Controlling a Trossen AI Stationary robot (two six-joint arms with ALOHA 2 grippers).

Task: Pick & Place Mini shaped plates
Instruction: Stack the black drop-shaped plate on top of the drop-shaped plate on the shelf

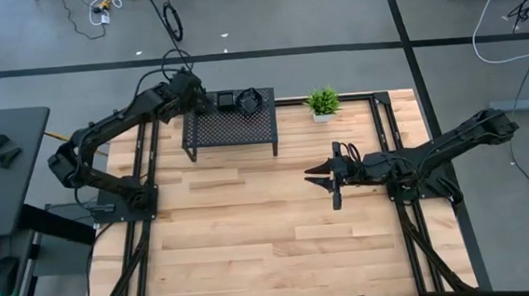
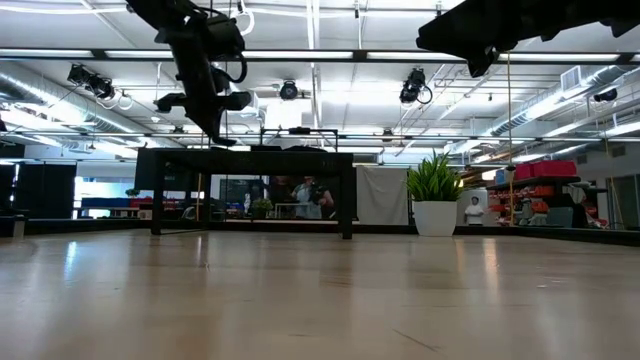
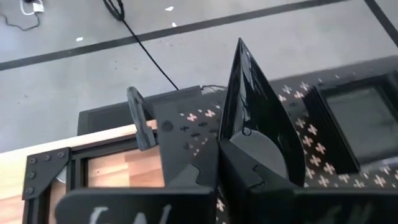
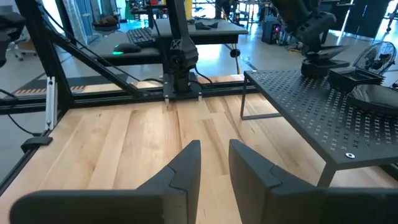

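A glossy black teardrop plate is in my left gripper, which is shut on it over the far left corner of the black mesh rack. On the rack's far edge rest a square black plate and a round wavy-rim plate. My right gripper hovers open over the bare wood at mid-right, pointing toward the table's left edge, with nothing between its fingers. My left gripper pinches the teardrop plate's broad end between its two fingers, slanting down from the table's left side. The plate lies about flat in the hold, its pointed tip away from the fingers. It seems down on the rack's top.
A small green potted plant stands at the far edge, right of the rack. Black frame rails run along both table sides. Open wood stretches from the rack to the near edge.
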